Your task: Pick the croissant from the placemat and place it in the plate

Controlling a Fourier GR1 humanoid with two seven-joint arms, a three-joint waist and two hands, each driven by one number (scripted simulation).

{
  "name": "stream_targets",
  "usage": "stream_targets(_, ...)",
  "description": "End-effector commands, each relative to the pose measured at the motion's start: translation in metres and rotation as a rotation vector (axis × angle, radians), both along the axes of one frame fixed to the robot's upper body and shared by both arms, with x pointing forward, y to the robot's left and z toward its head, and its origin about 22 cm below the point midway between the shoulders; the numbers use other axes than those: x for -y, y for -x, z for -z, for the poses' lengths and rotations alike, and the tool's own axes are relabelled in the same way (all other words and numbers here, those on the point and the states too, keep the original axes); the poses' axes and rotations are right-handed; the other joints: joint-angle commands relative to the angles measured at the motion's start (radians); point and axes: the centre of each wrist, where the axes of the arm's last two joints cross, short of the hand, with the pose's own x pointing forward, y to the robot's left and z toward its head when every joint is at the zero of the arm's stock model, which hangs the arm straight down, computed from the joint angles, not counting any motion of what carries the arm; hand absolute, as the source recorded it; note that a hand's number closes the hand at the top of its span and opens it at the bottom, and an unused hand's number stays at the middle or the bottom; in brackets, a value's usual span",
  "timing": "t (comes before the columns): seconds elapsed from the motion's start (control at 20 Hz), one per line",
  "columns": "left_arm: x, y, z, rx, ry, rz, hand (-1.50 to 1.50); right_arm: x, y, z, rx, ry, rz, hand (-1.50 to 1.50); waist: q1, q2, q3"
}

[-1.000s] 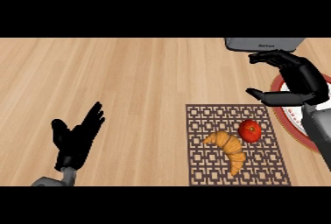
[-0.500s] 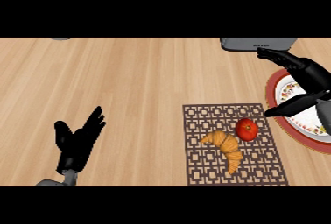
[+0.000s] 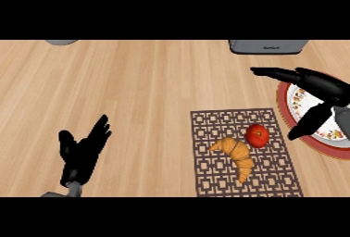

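Head view: the wooden bench (image 3: 137, 92) fills the frame. Toward its near right part lies a dark patterned placemat (image 3: 240, 152), reaching down to the near edge. On the placemat rests the croissant (image 3: 236, 153), golden brown and curved, lying about the mat's middle with one tip pointing toward the near edge. Just beside it, toward the mat's far right, sits a red tomato (image 3: 258, 135), close to the croissant's upper end and perhaps touching it.

At the bench's right edge is the plate (image 3: 298, 98), round with a red rim and a white, flower-patterned centre, partly cut off by the frame. Its left rim comes close to the placemat's right side.

The right hand (image 3: 321, 88) hangs over the plate, fingers spread and straight, one long finger reaching left beyond the plate's rim and the thumb pointing down toward the mat's right edge. It holds nothing and is apart from the croissant.

The left hand (image 3: 82, 152) shows near the bench's near left corner, fingers up and relaxed, empty.

At the far edge stand a grey appliance (image 3: 266, 46) and, toward the far left, a small grey object (image 3: 63, 41), too cropped to identify.
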Motion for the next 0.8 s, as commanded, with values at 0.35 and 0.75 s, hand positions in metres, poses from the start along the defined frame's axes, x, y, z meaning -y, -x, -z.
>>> stream_targets(0.35,-0.003,0.014,0.003,0.017,0.000,-0.018,0.00,-0.064,0.061,0.023,0.034,0.171,0.003,-1.50,-0.006,-0.001,0.000)
stream_targets(0.75,0.011,-0.009,-0.005,-0.007,0.006,-0.005,0.00,-0.069,0.085,0.068,-0.060,0.265,-0.025,-1.50,-0.004,0.002,0.001)
